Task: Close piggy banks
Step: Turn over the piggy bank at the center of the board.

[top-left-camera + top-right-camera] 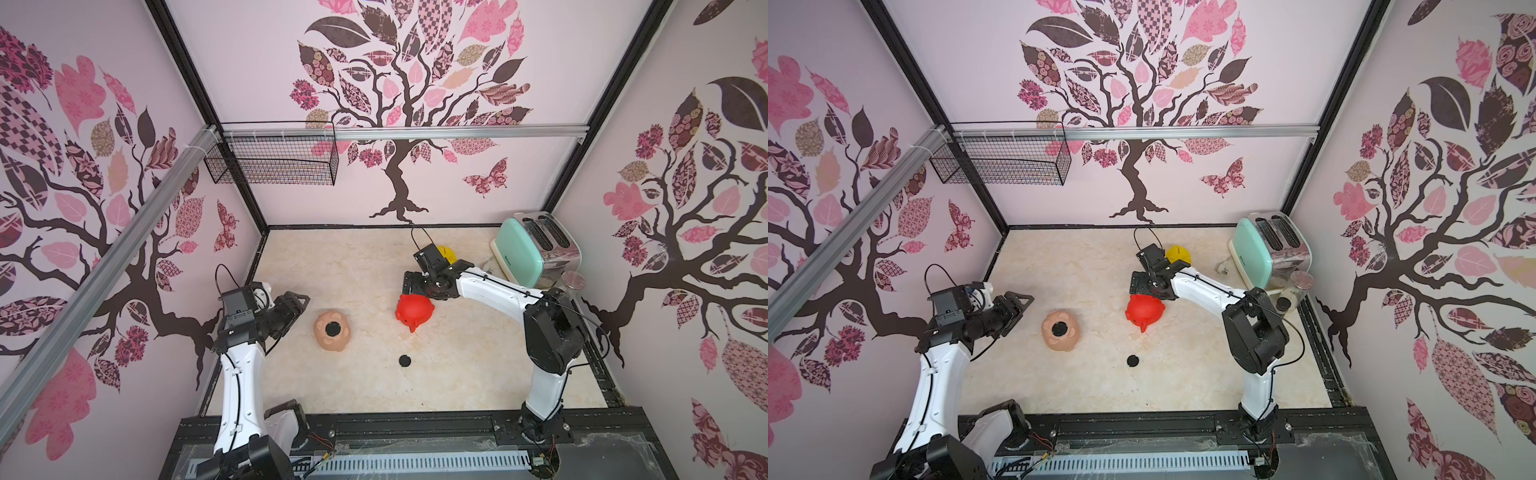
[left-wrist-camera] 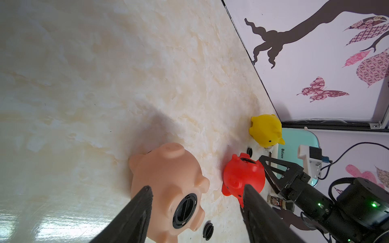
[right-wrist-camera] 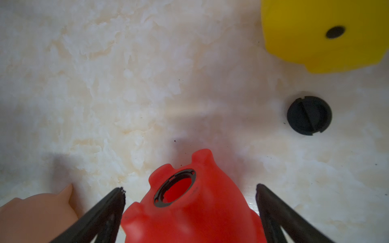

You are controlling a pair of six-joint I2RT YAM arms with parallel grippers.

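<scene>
Cream marbled counter (image 1: 365, 386) lay bare across its whole front strip, up to the black rail at the near edge, and across the back left quarter as far as the two walls. The peach-pink piggy bank (image 1: 331, 331) lay belly up left of centre with a black plug seated in its round hole. The left gripper (image 1: 301, 307) hung just to its left, jaws apart and holding nothing, with a clear gap to the pig.

The red piggy bank (image 1: 414, 312) lay near the middle, and in the right wrist view its belly hole gaped open. The right gripper (image 3: 189, 187) stood over it, jaws spread wide on either side of the body, not clamped on it. A loose plug (image 1: 404, 360) sat on open counter just in front of the red pig, apart from it. A second plug (image 3: 309, 115) lay between the red pig and the yellow piggy bank (image 1: 446, 252), which stood towards the back wall, half hidden behind the right wrist in both top views. The mint-green toaster (image 1: 532, 253) filled the back right corner.
</scene>
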